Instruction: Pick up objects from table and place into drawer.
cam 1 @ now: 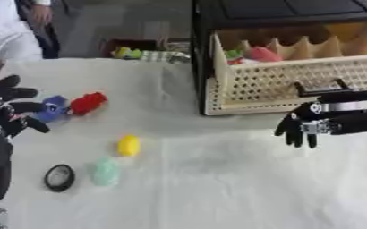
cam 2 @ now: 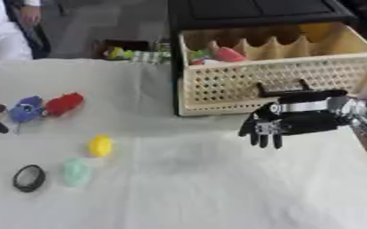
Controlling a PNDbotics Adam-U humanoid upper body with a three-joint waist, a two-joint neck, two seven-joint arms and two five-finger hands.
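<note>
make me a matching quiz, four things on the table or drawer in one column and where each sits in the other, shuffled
Things:
1. red toy
2. yellow toy
3. black ring
4. right hand

Places:
A. nearest the table's front edge, left of the pale green toy
B. in front of the open drawer, fingers pointing down
C. beside the blue toy, near the left hand
D. mid-table, just beyond the pale green toy

Pairs: 1-C, 2-D, 3-A, 4-B
</note>
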